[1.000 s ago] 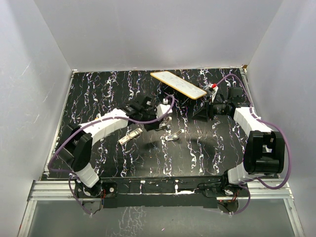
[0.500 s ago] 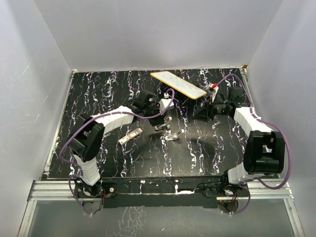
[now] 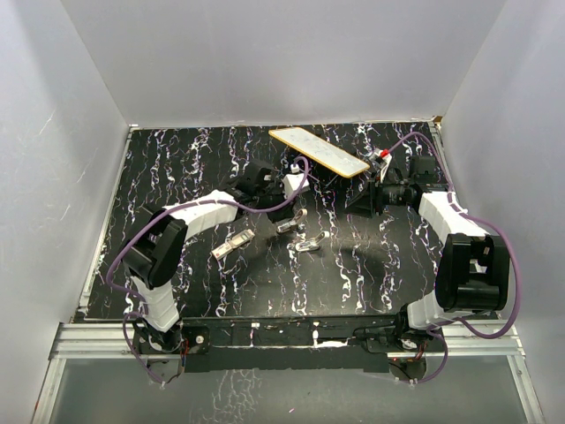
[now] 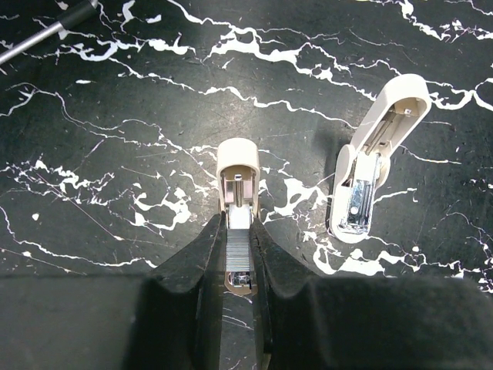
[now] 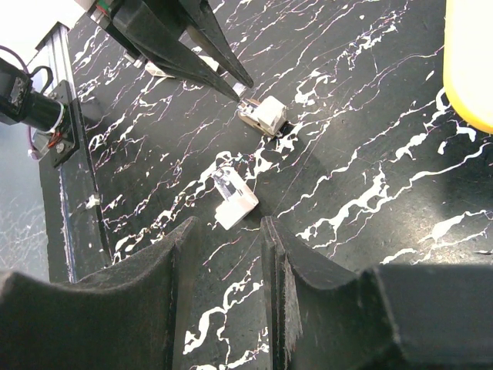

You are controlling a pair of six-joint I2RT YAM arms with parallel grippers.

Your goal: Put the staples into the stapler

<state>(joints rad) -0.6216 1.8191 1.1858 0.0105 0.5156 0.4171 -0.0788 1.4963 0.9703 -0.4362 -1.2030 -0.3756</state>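
Note:
Two whitish staplers lie open on the black marbled table. One stapler [image 4: 237,171] [image 3: 287,226] has its channel facing up, right under my left gripper [image 4: 237,231] [image 3: 291,215]. The other stapler [image 4: 377,158] [image 3: 307,246] lies just to the right. My left gripper is shut on a silver strip of staples [image 4: 238,248], held over the near end of the channel. In the right wrist view both staplers show. My right gripper [image 5: 229,231] [image 3: 362,201] is open and empty at the back right.
A long yellow-edged flat board [image 3: 318,150] [image 5: 471,62] lies at the back. A small whitish item [image 3: 232,245] lies left of the staplers. A thin metal rod [image 4: 46,31] lies at the left wrist view's top left. A small red-tipped object [image 3: 382,155] sits near the right arm.
My left arm has stretched forward and its gripper has moved a little back and right, onto one stapler's channel. The right arm has not moved.

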